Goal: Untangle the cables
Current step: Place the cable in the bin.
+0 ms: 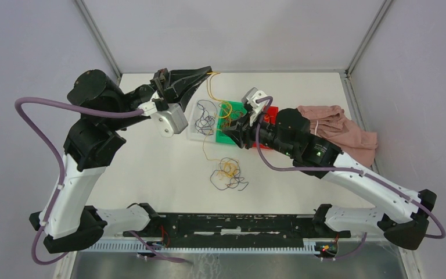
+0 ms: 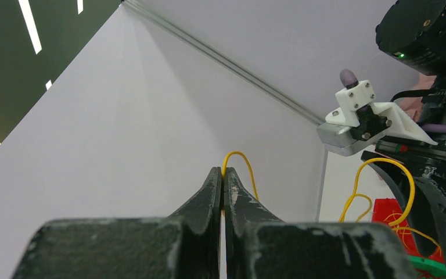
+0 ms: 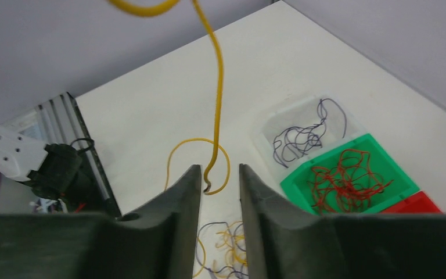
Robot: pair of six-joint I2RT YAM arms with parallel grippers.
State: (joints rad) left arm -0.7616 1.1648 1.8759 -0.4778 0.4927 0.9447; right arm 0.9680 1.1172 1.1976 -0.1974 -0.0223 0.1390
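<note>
1. Yellow and dark strands are lying knotted in a tangle of cables on the near part of the table, waiting to be separated.
2. Beyond it, the right gripper is hovering with jaws spread around the free end of a yellow cable, apparently lining up to catch it.
3. Sorting seems to be going by colour: dark cables are sitting in the clear bin and red cables in the green bin, with a red bin alongside.
4. Farthest back, the left gripper is holding the yellow cable's upper end high, jaws pressed together on it, likely so that it is dangling free.
</note>
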